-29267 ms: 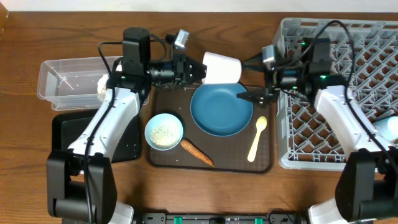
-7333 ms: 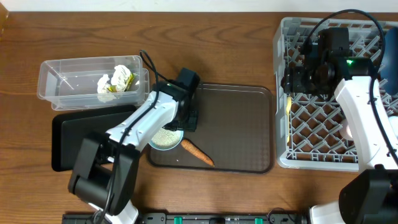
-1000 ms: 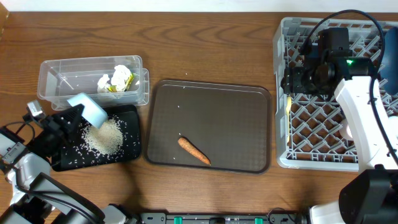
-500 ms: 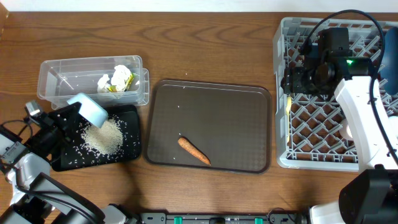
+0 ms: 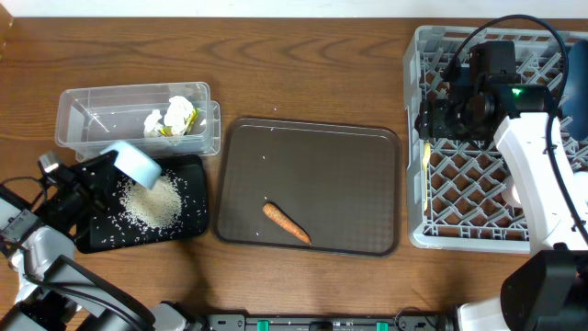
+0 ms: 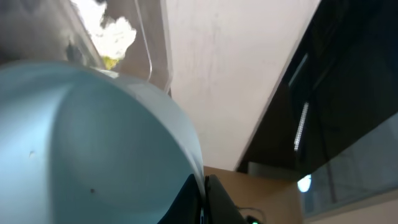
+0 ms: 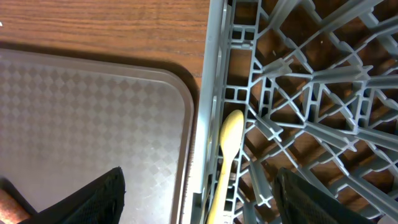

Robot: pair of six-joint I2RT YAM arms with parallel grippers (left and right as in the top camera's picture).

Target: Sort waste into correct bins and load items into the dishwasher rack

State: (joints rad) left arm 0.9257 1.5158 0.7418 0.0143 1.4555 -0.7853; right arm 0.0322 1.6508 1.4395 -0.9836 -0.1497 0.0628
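My left gripper (image 5: 112, 170) is shut on the rim of the light blue bowl (image 5: 136, 163), which it holds tipped on its side over the black tray (image 5: 96, 241). A heap of white rice (image 5: 152, 202) lies on that tray, with grains scattered around it. In the left wrist view the bowl (image 6: 81, 143) fills the left side and the fingers (image 6: 217, 196) pinch its edge. The clear tub (image 5: 92, 115) holds the tissue (image 5: 153, 122) and the wrapper (image 5: 181, 114). The carrot (image 5: 287, 222) lies on the brown tray (image 5: 349, 184). My right gripper (image 7: 199, 180) hangs open over the left edge of the rack (image 5: 478, 184), above the spoon (image 7: 227, 158).
The brown serving tray sits between the bins and the grey rack. A dark blue plate (image 5: 579, 87) stands at the rack's far right edge. Bare wooden table (image 5: 303, 64) runs behind the tray and the tub.
My left gripper has shifted the tipped bowl from the brown tray to over the black tray. The right arm has moved to the right and down.
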